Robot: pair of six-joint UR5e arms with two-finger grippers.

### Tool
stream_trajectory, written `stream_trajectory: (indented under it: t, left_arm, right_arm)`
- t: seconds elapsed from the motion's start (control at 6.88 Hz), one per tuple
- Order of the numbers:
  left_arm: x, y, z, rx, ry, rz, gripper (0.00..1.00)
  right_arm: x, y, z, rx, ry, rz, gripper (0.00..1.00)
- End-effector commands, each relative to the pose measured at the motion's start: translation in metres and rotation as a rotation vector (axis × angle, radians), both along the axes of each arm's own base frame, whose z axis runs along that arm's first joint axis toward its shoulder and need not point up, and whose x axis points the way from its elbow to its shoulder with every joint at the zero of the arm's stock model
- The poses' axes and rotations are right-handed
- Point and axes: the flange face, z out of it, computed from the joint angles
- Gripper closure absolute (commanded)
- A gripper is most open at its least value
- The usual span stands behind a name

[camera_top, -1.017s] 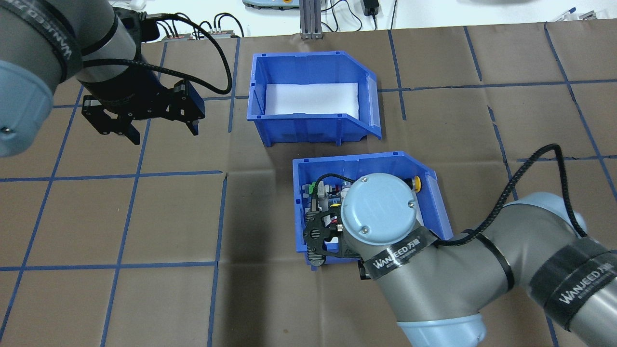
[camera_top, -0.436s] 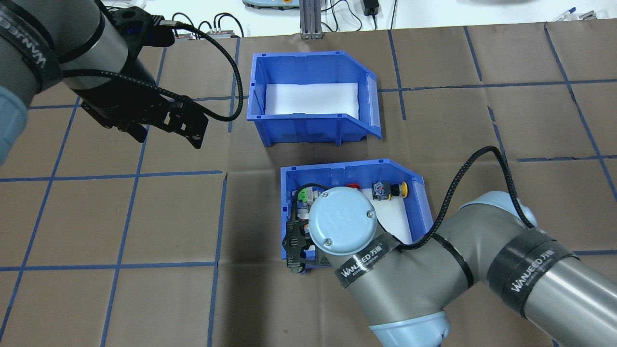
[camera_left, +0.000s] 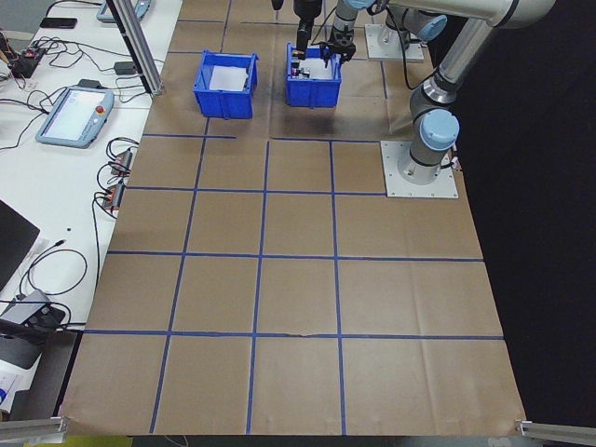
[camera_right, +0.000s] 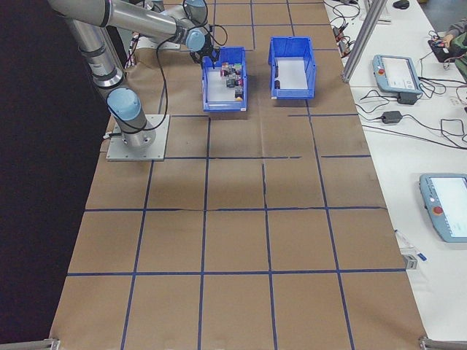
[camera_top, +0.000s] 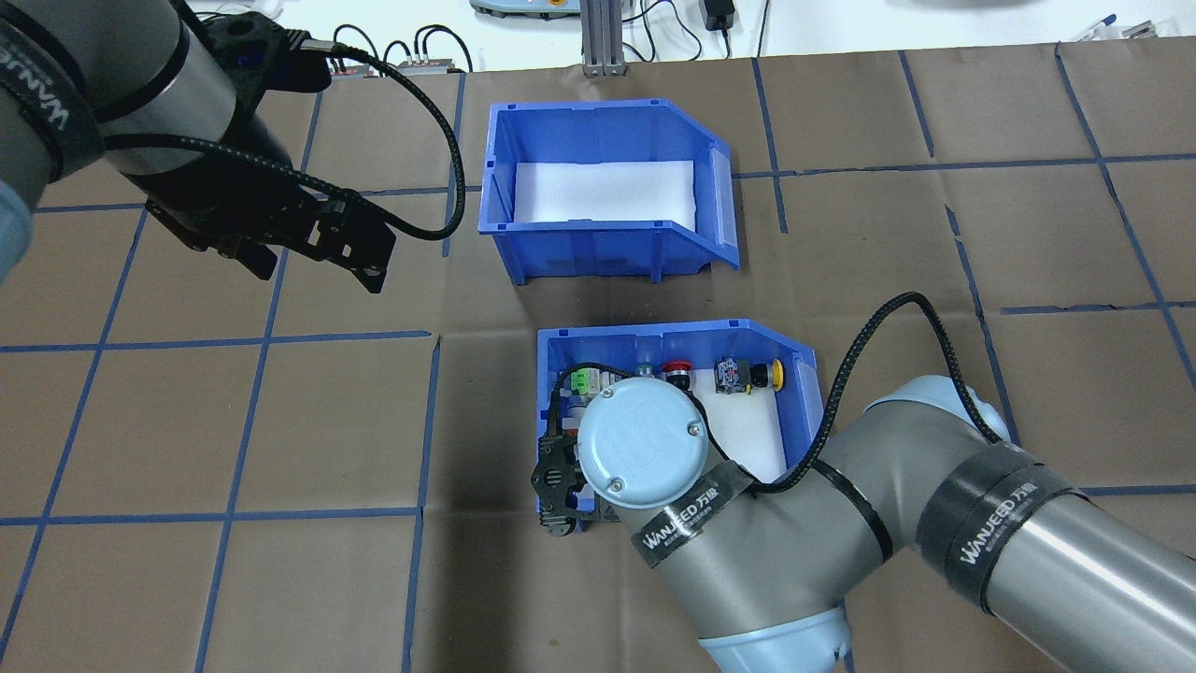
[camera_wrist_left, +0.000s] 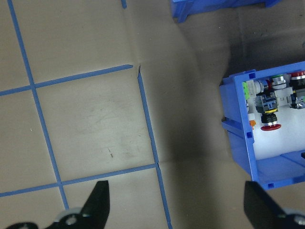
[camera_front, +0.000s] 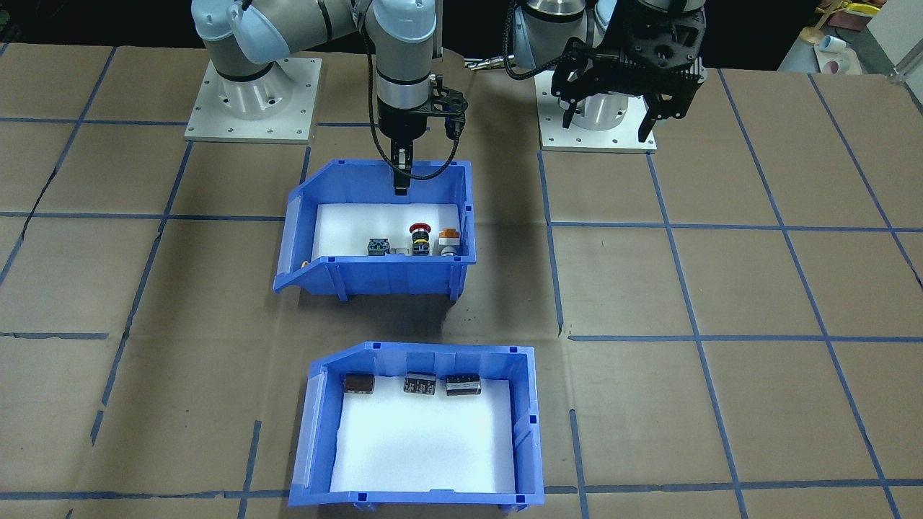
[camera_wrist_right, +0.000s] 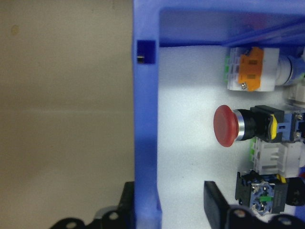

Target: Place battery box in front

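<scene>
Right claw (camera_wrist_right: 164, 210) straddles switch bin (camera_top: 802, 374) wall, not clearly clamped. Left claw (camera_front: 611, 119) open, hovering apart. Battery box (camera_front: 530, 404) sits untouched on tabletop (camera_front: 721, 288).

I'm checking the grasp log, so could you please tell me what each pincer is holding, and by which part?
The right pincer straddles the wall of the switch bin, one finger either side. The left pincer is open and holds nothing.
</scene>
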Motion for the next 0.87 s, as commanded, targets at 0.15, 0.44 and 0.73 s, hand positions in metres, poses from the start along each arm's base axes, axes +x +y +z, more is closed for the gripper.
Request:
stream_trajectory:
  t: [0.15, 0.44, 0.73]
  left_arm:
    - [0.003, -0.008, -0.001, -0.032, 0.003, 0.008, 0.01]
    - [0.003, -0.009, -0.002, -0.034, 0.001, 0.009, 0.01]
    - [0.003, -0.005, 0.002, -0.043, 0.002, 0.01, 0.01]
  right_arm:
    - [-0.027, -0.012, 0.05, -0.058, 0.008, -0.062, 0.0]
    - [-0.073, -0.061, 0.083, -0.014, 0.022, -0.209, 0.0]
    - [-0.114, -0.097, 0.103, -0.03, 0.013, -0.328, 0.0]
